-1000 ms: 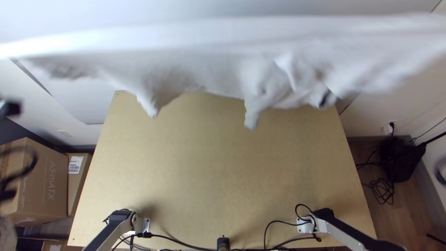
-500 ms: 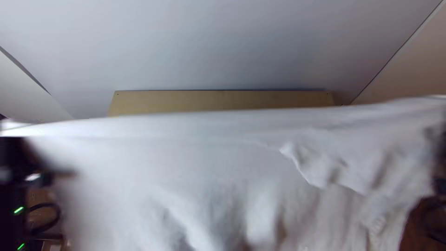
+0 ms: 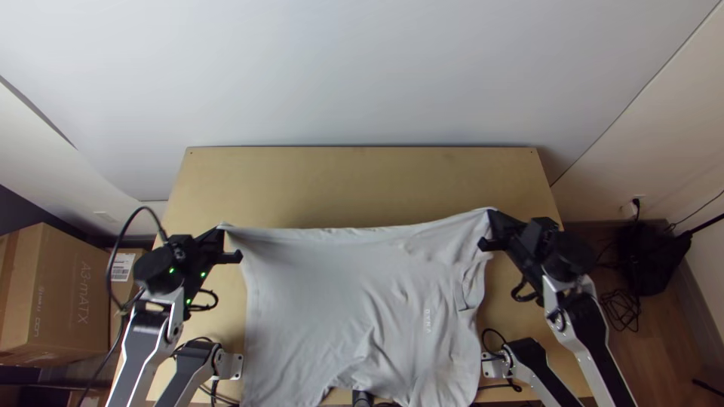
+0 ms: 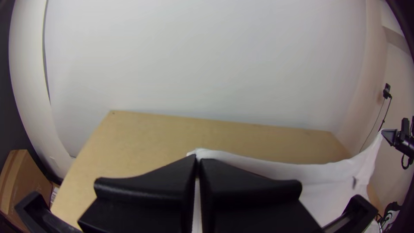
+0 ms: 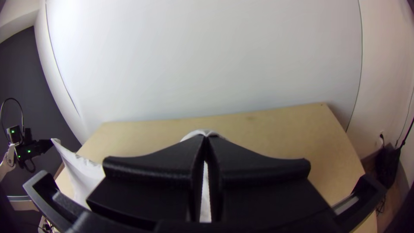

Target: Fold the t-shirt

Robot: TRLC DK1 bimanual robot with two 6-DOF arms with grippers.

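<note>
While both grippers have cloth between their fingers, the t-shirt [image 3: 324, 294] lies or hangs spread between my arms, over the near part of the table [image 3: 354, 177], with its far edge drawn nearly straight from corner to corner. Left gripper [image 4: 197, 159]: fingers together, clamped on the corner at the left end of that edge. Right gripper [image 5: 206, 139]: likewise together, clamped on the corner at the right end. Handling estimate: light, thin, soft knit, no stiffness of its own; it should take a crease wherever slack gathers and drag easily over smooth wood. Nothing fragile, though a hard pull could stretch the edge or slip a corner from my tips. Best hold, in my judgement: these two corners, wide apart, under mild even tension, lowered together so the body settles flat; for a later fold, pinch close to an edge and take both layers if two are present. Wrinkles run through the middle and the right half, near a loose flap [image 3: 470, 294] that may be a sleeve; I cannot confirm. Not resolved: how much cloth sits inside each pinch, since my fingers cover it; whether the held edge is hem or shoulder line; how many layers there are; how the near end finishes, as it runs off the top view's bottom edge.
</note>
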